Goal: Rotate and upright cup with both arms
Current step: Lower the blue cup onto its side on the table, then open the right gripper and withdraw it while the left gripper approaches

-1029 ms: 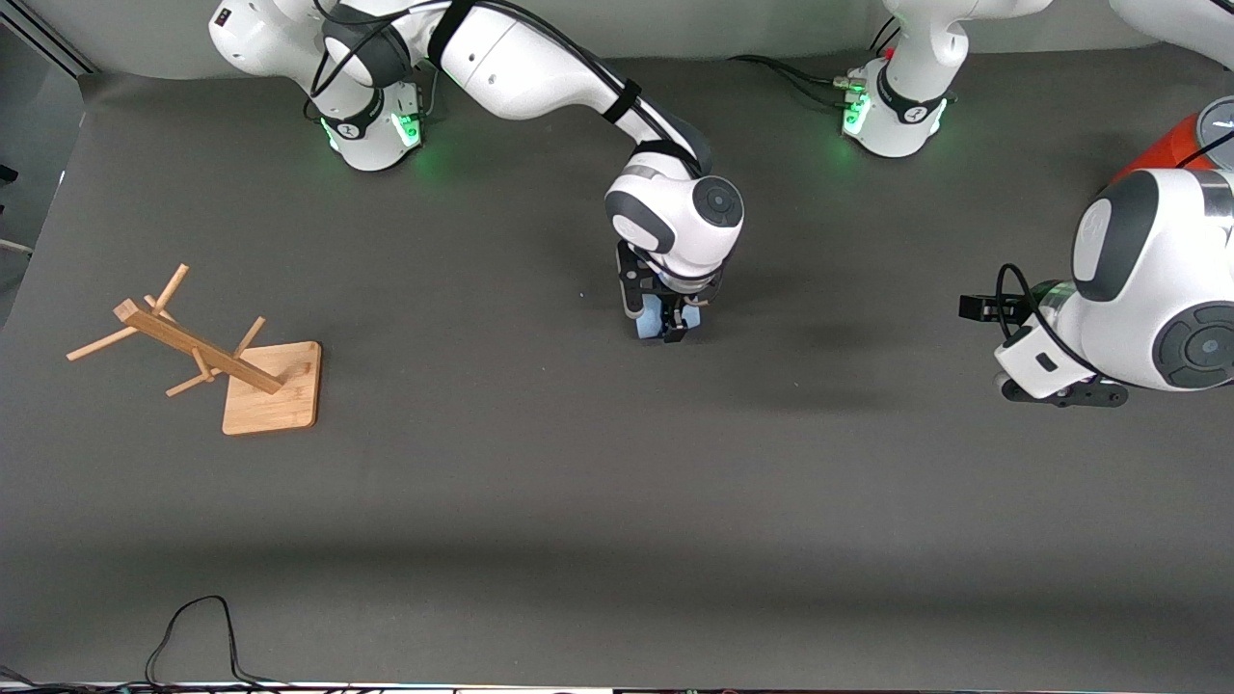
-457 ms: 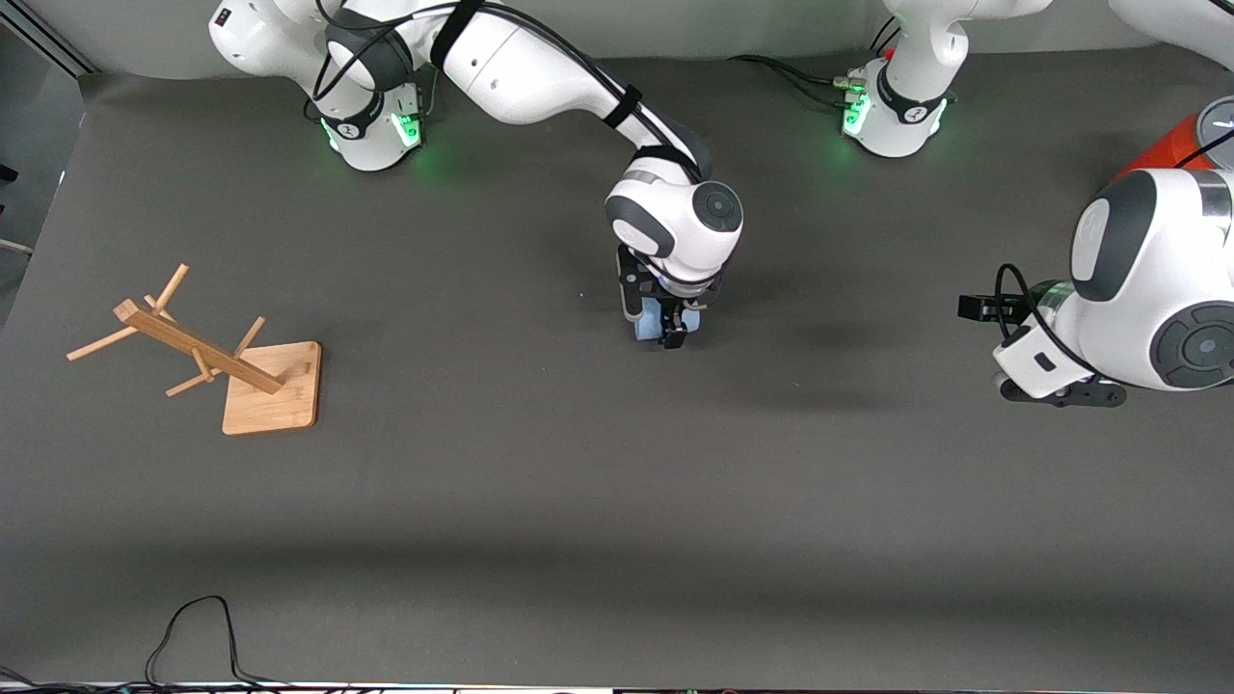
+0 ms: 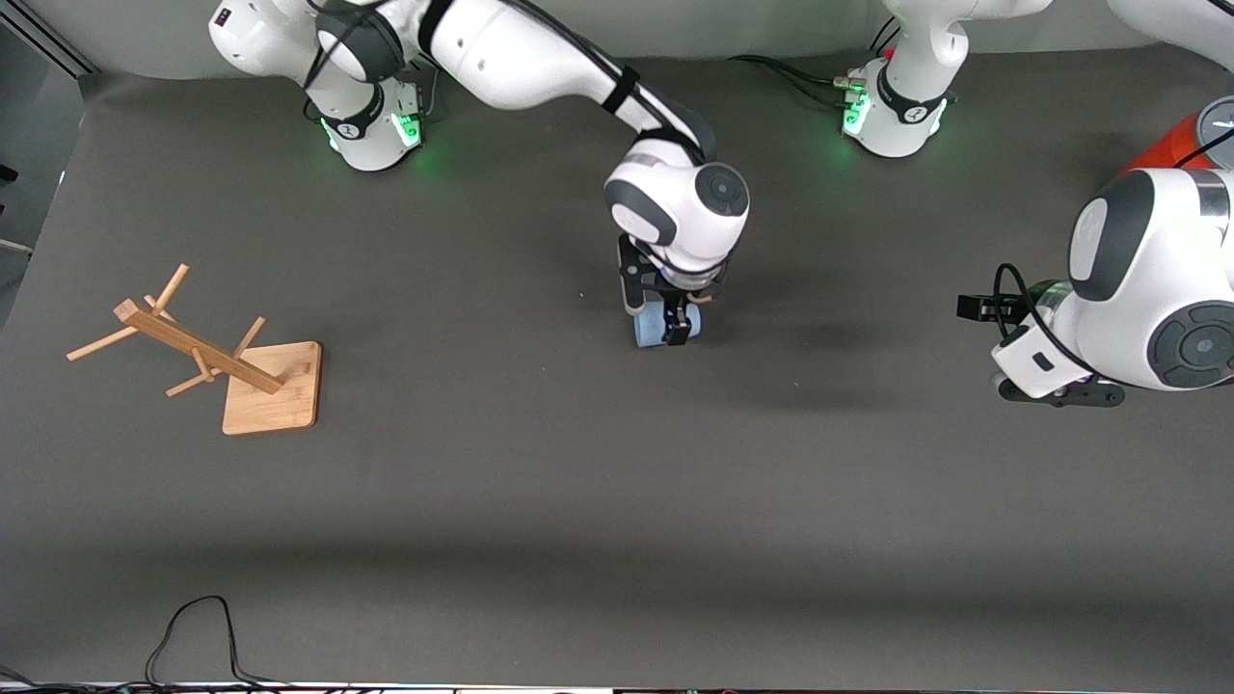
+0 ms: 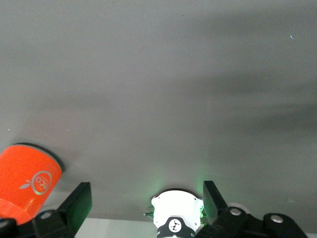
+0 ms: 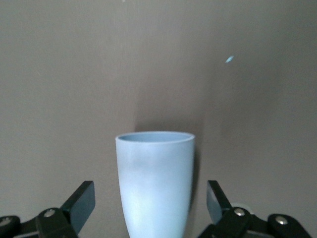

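Note:
The pale-blue cup [image 3: 649,331] lies on its side in the middle of the table. My right gripper [image 3: 657,318] hangs just over it, pointing down. In the right wrist view the cup [image 5: 156,173] sits between the right gripper's [image 5: 150,196] open fingers with a gap on each side, its rim pointing away from the wrist. My left gripper [image 3: 1060,393] waits in the air at the left arm's end of the table. In the left wrist view the left gripper [image 4: 145,198] is open with nothing between its fingers.
A wooden rack [image 3: 272,387] stands toward the right arm's end of the table. An orange-red cylinder [image 3: 1166,146] stands by the left arm's end, and shows as the orange cylinder [image 4: 27,178] in the left wrist view. A black cable [image 3: 193,627] loops at the table's near edge.
My right gripper has opened off the cup and lifted slightly; the cup stays where it was. The left arm has not moved.

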### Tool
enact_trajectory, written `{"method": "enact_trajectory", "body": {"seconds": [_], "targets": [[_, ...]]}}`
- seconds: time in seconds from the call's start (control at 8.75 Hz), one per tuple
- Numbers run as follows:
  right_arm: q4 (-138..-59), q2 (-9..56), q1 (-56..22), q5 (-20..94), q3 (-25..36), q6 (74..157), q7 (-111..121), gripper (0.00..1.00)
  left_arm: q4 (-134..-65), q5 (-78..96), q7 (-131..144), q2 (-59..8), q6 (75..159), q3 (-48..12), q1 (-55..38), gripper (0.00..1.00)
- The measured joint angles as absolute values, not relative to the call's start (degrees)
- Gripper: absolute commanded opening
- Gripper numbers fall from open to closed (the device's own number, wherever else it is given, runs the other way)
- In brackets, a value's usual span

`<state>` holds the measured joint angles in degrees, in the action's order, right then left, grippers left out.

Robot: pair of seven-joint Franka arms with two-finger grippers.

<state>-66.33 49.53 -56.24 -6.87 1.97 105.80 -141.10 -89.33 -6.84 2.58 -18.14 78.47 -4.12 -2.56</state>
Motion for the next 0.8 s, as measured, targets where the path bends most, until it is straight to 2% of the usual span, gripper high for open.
{"method": "enact_trajectory", "body": {"seconds": [0.34, 0.57, 0.8], "targets": [[-66.0, 38.7, -52.3, -3.8, 2.4, 90.9, -127.0, 1.0, -89.4, -6.9, 2.6, -18.1, 78.5, -4.1, -2.6, 1.0], [-66.4, 32.2, -45.9, -3.0, 2.7, 82.9, -112.0, 1.0, -89.5, -6.9, 4.2, -18.3, 78.0, -4.2, -3.6, 1.0], [-67.6, 25.6, -37.5, -2.7, 3.1, 76.0, -91.7, 1.0, -89.6, -6.8, 13.2, -18.4, 76.5, -4.5, -10.1, 1.0]]}}
